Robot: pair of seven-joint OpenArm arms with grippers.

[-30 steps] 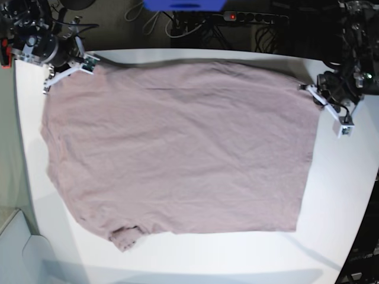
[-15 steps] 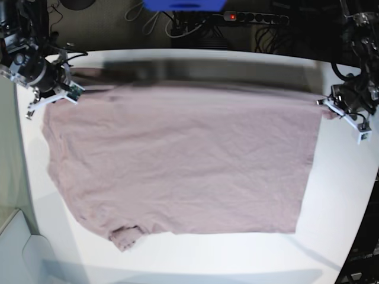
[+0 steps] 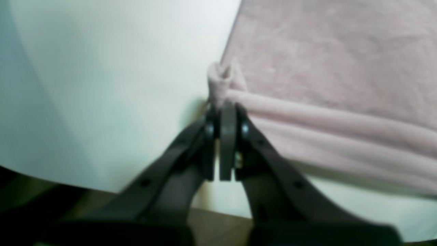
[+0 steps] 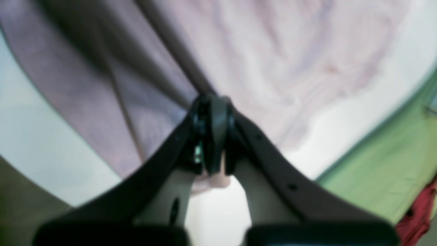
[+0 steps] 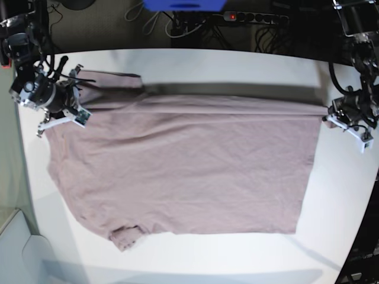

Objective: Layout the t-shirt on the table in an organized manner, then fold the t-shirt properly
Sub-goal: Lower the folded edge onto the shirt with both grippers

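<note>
Each end effector has two dark grey, almost black fingers that are wide at the base and become narrow toward the tips, with small round screw holes along them; the left end effector (image 3: 225, 143) shows a small brass-coloured part between the fingers, and the right end effector (image 4: 213, 136) shows a small green one. In the base view both arms are black, with thin black cables and white angular pieces near the wrists.
</note>
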